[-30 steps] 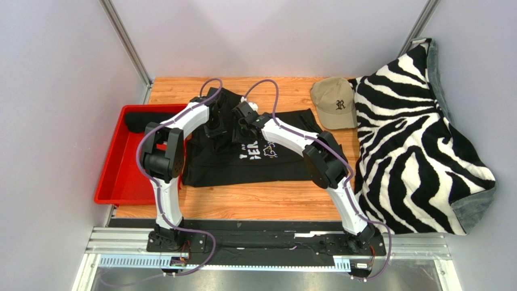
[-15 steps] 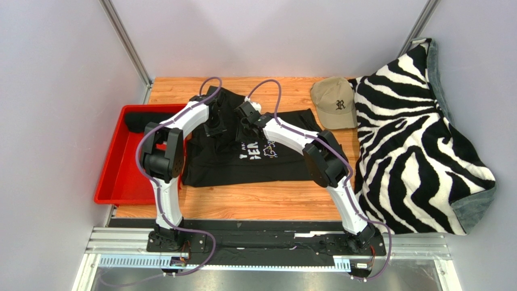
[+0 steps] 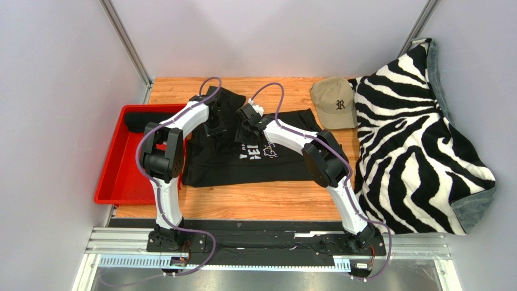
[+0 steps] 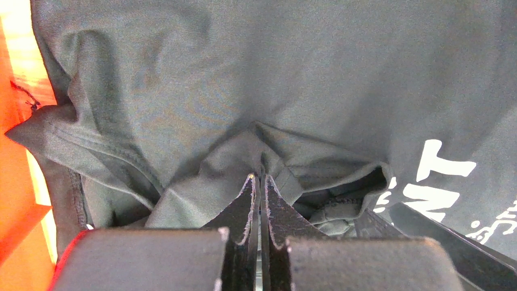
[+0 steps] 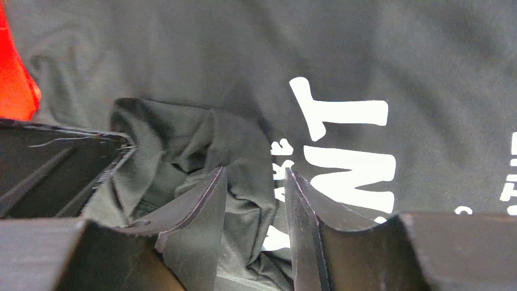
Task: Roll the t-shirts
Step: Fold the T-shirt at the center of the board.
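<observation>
I have 1 black t-shirt (image 3: 243, 162) lying on the wooden bench (image 3: 243, 205), in the middle. Its top points left and its lower hem lies to the right. The white print faces up.

Both arms reach over the shirt's upper part, with their wrists close together near the far edge. The left gripper (image 4: 260, 177) is closed, finger against finger. On its wrist camera a puckered ridge of dark cloth runs right up into the tips, so I read it as pinching a fold of the t-shirt. Creases spread out from that pinch, and a sleeve edge lies crumpled to the left, over the orange-lit wood.

The right gripper (image 5: 255, 173) has its jaws partly apart, straddling a bunched lump of the same shirt. The cloth sits in the gap, with white lettering showing between the fingers and beyond them. I cannot tell whether the pads press on it. The left gripper's dark finger shows at the left edge of that view, just beside the lump.

A red tray (image 3: 114, 179) sits against the bench's left edge, with a dark rolled garment (image 3: 142, 121) at its far end. A tan cap (image 3: 335, 103) rests near the far right corner, touching a zebra-striped cushion (image 3: 419, 139) that covers the right edge.
</observation>
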Controlling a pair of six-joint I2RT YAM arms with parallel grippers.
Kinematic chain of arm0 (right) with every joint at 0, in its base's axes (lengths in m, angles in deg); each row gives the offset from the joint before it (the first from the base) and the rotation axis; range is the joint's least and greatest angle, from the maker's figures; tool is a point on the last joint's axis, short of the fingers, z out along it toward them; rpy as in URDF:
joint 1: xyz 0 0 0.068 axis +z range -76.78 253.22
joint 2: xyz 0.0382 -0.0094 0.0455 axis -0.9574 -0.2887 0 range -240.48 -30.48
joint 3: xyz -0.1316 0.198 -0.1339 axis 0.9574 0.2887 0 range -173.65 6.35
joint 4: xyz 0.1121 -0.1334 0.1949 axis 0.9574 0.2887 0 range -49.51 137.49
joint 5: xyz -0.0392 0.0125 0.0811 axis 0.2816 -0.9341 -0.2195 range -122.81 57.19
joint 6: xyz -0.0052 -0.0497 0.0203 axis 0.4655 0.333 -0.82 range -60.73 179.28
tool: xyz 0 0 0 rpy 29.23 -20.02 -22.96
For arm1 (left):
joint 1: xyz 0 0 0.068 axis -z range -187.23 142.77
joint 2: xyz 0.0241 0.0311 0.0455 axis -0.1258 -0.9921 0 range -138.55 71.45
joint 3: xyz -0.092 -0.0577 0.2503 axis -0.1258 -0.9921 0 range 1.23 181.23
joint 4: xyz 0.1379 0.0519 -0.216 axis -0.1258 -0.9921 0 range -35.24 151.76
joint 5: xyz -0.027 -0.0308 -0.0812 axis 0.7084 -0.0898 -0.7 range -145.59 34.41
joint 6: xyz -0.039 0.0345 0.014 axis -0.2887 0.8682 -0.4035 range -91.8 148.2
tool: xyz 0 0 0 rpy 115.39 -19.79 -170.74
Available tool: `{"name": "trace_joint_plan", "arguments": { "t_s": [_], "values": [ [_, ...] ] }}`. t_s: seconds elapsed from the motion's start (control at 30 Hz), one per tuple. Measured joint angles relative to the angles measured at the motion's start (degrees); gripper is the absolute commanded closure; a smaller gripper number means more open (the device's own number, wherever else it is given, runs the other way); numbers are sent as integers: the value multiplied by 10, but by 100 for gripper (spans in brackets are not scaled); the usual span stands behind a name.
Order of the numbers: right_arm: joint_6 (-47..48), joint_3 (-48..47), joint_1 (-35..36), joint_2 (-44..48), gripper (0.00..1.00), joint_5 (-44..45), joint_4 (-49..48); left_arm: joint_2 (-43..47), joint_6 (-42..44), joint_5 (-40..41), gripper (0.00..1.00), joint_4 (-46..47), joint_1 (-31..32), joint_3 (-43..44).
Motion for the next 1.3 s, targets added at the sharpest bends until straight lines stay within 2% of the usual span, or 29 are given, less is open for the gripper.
{"name": "trace_joint_plan", "arguments": {
  "t_s": [0.67, 1.3],
  "values": [
    [-44, 8, 11, 9, 56, 10, -21, 0, 0, -5, 100, 0, -2, 0],
    [-48, -51, 11, -9, 57, 17, 5, 0, 0, -16, 100, 0, -9, 0]
  ]
}}
